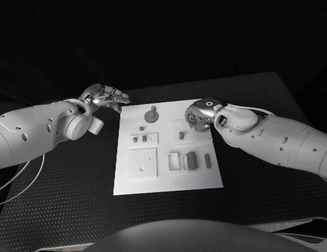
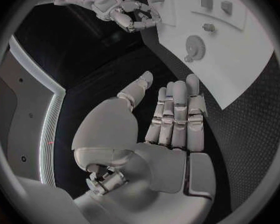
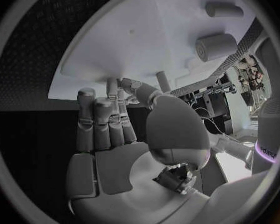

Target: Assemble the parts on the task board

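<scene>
White rectangular task board (image 1: 167, 181) flat at centre of the black textured surface (image 1: 57, 210). Small grey parts on it: round gear (image 1: 151, 115) toward 12 o'clock, short pegs and blocks (image 1: 193, 160) mid-board. Left robot hand (image 1: 106, 97) off the board's 10 o'clock corner, fingers extended and together, holding nothing. Right robot hand (image 1: 200, 115) over the 2 o'clock edge, fingertips (image 3: 118, 87) pinched together at a small peg; grip unclear.

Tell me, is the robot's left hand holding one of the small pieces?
No. In the left wrist view the left hand is flat, fingers straight and together, nothing in them, beside the white board.
</scene>
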`<state>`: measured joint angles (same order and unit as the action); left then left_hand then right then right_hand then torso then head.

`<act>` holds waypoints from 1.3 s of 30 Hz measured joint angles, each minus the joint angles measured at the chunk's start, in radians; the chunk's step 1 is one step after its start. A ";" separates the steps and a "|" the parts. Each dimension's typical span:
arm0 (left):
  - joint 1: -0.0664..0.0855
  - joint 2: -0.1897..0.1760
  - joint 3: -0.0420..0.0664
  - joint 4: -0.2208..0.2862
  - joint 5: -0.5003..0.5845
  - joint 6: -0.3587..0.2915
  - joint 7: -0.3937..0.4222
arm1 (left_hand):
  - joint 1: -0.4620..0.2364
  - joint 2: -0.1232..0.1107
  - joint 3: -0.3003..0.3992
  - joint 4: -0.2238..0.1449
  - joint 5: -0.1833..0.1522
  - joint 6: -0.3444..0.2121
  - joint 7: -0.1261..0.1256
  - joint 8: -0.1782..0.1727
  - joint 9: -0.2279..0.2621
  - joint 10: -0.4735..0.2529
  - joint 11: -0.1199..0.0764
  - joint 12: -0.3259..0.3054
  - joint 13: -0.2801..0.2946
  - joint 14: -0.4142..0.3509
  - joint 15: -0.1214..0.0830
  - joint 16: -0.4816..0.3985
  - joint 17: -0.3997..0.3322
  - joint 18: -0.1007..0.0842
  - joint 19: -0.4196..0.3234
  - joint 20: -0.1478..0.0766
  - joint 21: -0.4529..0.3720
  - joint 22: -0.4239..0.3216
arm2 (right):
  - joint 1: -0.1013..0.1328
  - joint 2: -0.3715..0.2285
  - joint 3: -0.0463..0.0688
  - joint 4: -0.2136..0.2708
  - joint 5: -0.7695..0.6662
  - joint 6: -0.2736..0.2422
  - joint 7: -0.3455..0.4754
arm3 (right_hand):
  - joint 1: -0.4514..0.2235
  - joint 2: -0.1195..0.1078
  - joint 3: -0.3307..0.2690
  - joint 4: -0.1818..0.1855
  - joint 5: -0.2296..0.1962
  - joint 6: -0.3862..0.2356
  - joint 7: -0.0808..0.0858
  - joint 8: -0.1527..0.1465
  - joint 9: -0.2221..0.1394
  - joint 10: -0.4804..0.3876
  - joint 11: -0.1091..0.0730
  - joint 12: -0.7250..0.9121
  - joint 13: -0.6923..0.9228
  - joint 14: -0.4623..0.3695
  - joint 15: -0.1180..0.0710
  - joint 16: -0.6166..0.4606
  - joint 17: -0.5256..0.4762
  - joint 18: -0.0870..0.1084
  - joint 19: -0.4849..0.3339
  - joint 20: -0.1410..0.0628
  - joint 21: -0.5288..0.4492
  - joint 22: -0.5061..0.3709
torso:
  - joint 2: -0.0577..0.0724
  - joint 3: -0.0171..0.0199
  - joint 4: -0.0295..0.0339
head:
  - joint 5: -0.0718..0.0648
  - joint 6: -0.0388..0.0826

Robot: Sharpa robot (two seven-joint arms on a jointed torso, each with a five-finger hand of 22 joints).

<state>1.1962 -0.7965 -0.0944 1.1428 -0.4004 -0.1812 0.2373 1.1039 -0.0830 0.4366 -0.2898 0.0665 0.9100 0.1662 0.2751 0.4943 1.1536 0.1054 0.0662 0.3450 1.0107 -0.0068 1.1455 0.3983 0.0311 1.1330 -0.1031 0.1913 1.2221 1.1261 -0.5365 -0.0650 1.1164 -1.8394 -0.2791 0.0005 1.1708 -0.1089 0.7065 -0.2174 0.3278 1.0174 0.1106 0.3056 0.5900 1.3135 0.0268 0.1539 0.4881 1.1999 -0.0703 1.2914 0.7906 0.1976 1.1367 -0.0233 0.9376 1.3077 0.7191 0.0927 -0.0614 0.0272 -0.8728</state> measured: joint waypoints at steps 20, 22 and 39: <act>0.000 0.000 0.000 -0.004 0.000 0.000 -0.001 | 0.000 0.000 0.000 0.000 0.000 0.001 -0.001 0.000 0.000 0.000 0.000 0.000 0.002 0.000 0.000 0.000 0.000 0.000 0.000 0.000 0.000 0.000 | -0.002 -0.022 0.003 0.032 0.033 -0.016 0.000 | 0.022 0.022 -0.003 -0.003 0.004 0.001 -0.001 -0.001 -0.001 0.011 0.000 0.013 0.004 0.004 -0.004 0.000 0.000 -0.004 0.004 -0.003 0.000 0.000 | 0.000 -0.0001 -0.0002 | 0.000 0.000; 0.000 0.000 0.000 -0.004 0.000 0.000 -0.001 | 0.000 0.000 0.000 0.000 0.000 0.001 -0.001 0.000 0.000 0.000 0.000 0.000 0.002 0.000 0.000 0.000 0.001 0.000 0.000 0.000 0.000 0.000 | -0.001 -0.027 0.007 0.037 0.040 -0.017 0.000 | 0.022 0.022 -0.003 -0.003 0.005 0.001 -0.001 -0.001 -0.001 0.011 0.000 0.013 0.003 0.004 -0.004 0.000 0.000 -0.004 0.004 -0.003 0.000 0.000 | 0.000 -0.0001 -0.0004 | 0.000 0.000; 0.000 -0.001 0.000 -0.006 0.000 0.003 -0.006 | 0.000 0.000 0.000 0.000 0.000 -0.003 0.003 0.000 0.000 0.000 0.000 0.000 0.002 0.000 0.000 0.000 0.000 0.000 0.000 0.000 -0.004 0.000 | 0.019 -0.046 0.016 0.061 0.077 -0.015 0.001 | 0.022 0.022 -0.003 -0.003 0.004 0.019 0.001 0.010 0.006 0.010 0.000 0.007 0.001 0.003 -0.004 0.000 0.000 -0.004 0.005 -0.001 0.000 0.000 | 0.000 0.0005 -0.0012 | -0.001 0.003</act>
<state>1.1962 -0.7971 -0.0944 1.1372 -0.4004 -0.1787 0.2313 1.1039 -0.0830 0.4366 -0.2898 0.0665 0.9071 0.1691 0.2751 0.4943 1.1540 0.1050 0.0662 0.3469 1.0105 -0.0067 1.1455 0.3988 0.0311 1.1329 -0.1030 0.1873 1.2222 1.1446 -0.5828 -0.0493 1.1774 -1.7621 -0.2936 0.0019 1.1931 -0.0870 0.7034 -0.2199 0.3323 1.0363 0.1113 0.3155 0.5960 1.3240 0.0269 0.1613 0.4894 1.2028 -0.0744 1.2914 0.7902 0.1937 1.1414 -0.0244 0.9374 1.3077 0.7188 0.0932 -0.0625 0.0260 -0.8702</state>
